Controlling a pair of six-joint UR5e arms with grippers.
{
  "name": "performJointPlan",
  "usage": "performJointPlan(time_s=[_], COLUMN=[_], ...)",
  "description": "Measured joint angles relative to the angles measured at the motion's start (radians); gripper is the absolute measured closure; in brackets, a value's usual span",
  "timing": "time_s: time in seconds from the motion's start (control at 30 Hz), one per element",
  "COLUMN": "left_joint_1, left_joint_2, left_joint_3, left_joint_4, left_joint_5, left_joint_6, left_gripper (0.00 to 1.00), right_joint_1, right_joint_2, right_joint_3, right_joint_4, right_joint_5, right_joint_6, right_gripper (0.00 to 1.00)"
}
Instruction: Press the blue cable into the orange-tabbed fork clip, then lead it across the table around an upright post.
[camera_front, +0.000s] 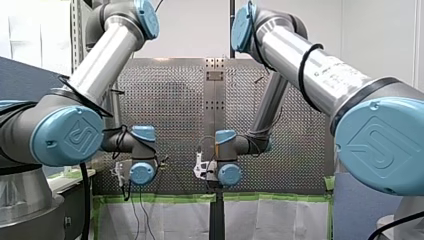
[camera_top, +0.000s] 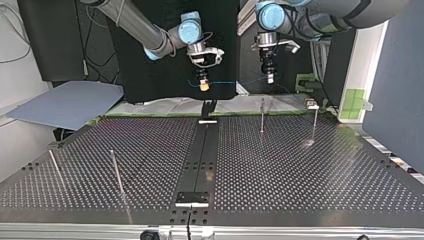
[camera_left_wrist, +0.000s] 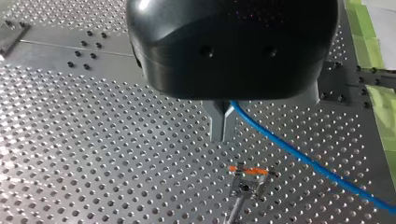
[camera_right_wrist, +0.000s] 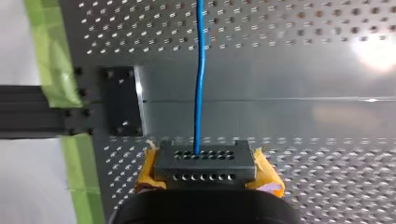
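Note:
The blue cable (camera_top: 235, 83) hangs taut between both grippers, high above the table's far edge. My left gripper (camera_left_wrist: 222, 136), black with metal fingers, is shut on the blue cable (camera_left_wrist: 299, 156), which trails away beside it. Ahead of and below its fingertips the orange-tabbed fork clip (camera_left_wrist: 247, 173) stands on the perforated table, with nothing in it. My right gripper (camera_right_wrist: 204, 161), with yellow pads (camera_right_wrist: 266, 175), is shut on the blue cable (camera_right_wrist: 201, 84), which runs straight ahead from it. In the top view my right gripper (camera_top: 203, 86) is left of my left gripper (camera_top: 270, 76).
Thin upright posts stand on the perforated table (camera_top: 300, 170): two at the top view's far right (camera_top: 262, 116) (camera_top: 315, 122), two at its near left (camera_top: 116, 172) (camera_top: 55, 167). A dark rail (camera_top: 200, 155) runs down the middle. Green tape (camera_right_wrist: 51, 56) lines the far edge.

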Motion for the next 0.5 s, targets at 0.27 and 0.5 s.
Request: performJointPlan(time_s=[0.27, 0.5], left_joint_1=[0.062, 0.125], left_joint_2=[-0.071, -0.084], left_joint_3=[0.058, 0.074], left_joint_4=[-0.006, -0.009], left_joint_5=[0.066, 0.129], left_joint_6=[-0.038, -0.063], left_gripper=[0.99, 0.99], right_joint_1=[-0.026, -0.041], right_joint_2=[0.072, 0.134], right_joint_3=[-0.072, -0.142], right_joint_4=[0.059, 0.089], right_joint_5=[-0.001, -0.001], right_joint_6=[-0.002, -0.011], right_gripper=[1.00, 1.00])
